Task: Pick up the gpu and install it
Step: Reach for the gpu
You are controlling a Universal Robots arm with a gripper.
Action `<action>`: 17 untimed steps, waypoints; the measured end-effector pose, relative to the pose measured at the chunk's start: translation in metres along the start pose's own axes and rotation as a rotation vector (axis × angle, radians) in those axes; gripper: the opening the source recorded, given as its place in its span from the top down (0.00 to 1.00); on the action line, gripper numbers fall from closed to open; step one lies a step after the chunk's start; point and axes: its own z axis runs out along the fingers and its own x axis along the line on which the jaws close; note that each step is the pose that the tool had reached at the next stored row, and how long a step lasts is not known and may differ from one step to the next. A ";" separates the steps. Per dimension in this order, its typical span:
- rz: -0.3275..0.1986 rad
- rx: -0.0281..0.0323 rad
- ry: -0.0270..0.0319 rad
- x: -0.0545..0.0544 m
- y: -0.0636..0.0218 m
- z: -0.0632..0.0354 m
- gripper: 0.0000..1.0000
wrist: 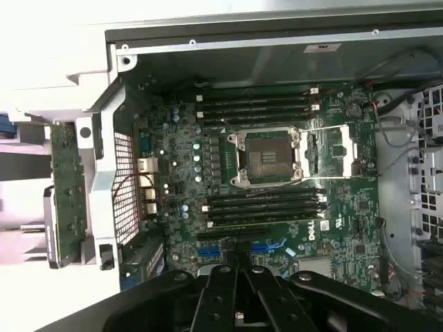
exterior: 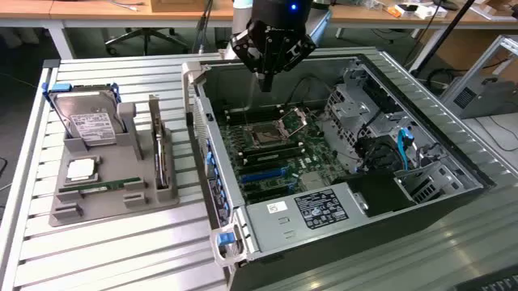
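Slatted table (exterior: pixel 105 254), open case (exterior: pixel 389 236), gpu (exterior: pixel 159 151) alongside

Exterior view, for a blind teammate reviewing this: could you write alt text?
The arm's shut fingers hang empty over the open computer case, above its motherboard. The gpu stands on edge in a grey holder at the exterior view's left.
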 end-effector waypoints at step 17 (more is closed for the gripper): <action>0.000 0.0000 0.0000 0.010 -0.0007 -0.0003 0.90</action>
